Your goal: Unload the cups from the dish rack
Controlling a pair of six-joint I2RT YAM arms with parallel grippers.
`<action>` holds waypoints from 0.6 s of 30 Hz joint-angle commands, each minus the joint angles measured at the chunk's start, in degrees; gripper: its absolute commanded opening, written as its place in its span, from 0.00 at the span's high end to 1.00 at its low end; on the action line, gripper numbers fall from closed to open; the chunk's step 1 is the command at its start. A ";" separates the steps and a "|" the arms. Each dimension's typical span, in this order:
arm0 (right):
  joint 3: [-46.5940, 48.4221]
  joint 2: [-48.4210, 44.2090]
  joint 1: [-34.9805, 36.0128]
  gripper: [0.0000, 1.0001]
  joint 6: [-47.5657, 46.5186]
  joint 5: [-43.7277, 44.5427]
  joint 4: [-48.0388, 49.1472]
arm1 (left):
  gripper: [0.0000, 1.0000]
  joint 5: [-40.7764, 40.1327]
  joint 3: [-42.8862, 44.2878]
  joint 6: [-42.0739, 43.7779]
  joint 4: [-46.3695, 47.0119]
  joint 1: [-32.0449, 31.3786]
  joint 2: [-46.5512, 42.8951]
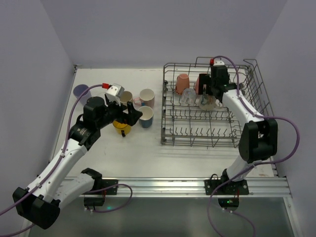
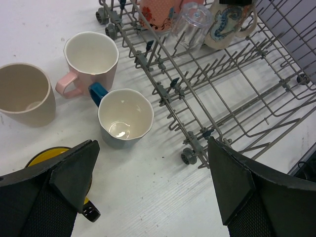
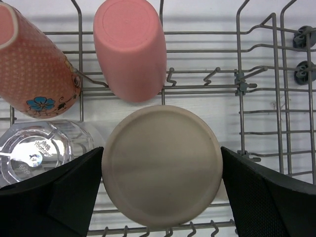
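The right fingers (image 3: pixel 64 192) are sitting spread on either side of an upturned cream mug (image 3: pixel 162 165) in the far part of the rack (image 3: pixel 256 89), with their tips level with its edge. Whether they are pressing on it or only flanking it is not showing. The mug's round base is filling the wrist view and hiding its body and handle. Next to it a glass tumbler (image 3: pixel 39 148) is being cut off by the frame edge and one finger. Behind it a salmon cup (image 3: pixel 32 64) with a blue flower, also cropped, and a pink cup (image 3: pixel 131 49) are leaning among the tines.

The left fingers (image 2: pixel 64 182) are standing wide open, holding nothing, high over the counter (image 2: pixel 148 197) just left of the rack. One finger is covering most of a yellow mug (image 2: pixel 49 154), leaving part of the rim and the black handle showing. Ahead of them a blue mug (image 2: pixel 125 118), a pink mug (image 2: pixel 91 59) and a beige cup (image 2: pixel 24 94) are standing upright and close together. The blue handle is lying almost against the pink mug. A lavender cup (image 1: pixel 80 90) is sitting apart by the left wall, small and dim. A strip of bare counter is running between the blue mug and the rack's wheeled edge
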 commanded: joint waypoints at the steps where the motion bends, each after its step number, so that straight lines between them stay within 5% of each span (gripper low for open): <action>1: 4.37 1.63 -0.24 0.01 -2.65 -1.17 -0.41 | 0.00 1.50 -0.15 0.26 2.43 0.17 -0.79; 3: 4.55 2.07 -0.24 0.03 -2.74 -0.65 -0.41 | 0.00 1.15 -0.15 0.35 2.35 0.17 -0.70; 6: 2.89 0.76 -0.15 0.21 -2.48 -0.38 0.64 | 0.00 0.97 -0.15 0.35 2.43 0.17 -0.44; 7: 2.36 0.15 -0.15 0.28 -2.39 -0.20 1.52 | 0.00 0.97 -0.15 0.35 2.43 0.17 -0.43; 8: 2.00 -0.38 -0.15 0.47 -2.30 0.15 1.70 | 0.00 0.97 -0.06 0.35 2.35 0.17 -0.35; 12: 0.24 -5.12 -0.15 0.69 -2.13 2.26 3.63 | 0.00 1.67 -0.06 -0.09 2.70 0.17 -0.26; 18: 0.33 -14.61 -0.15 0.78 0.68 1.91 3.55 | 0.00 6.94 2.04 -2.55 3.92 0.17 0.27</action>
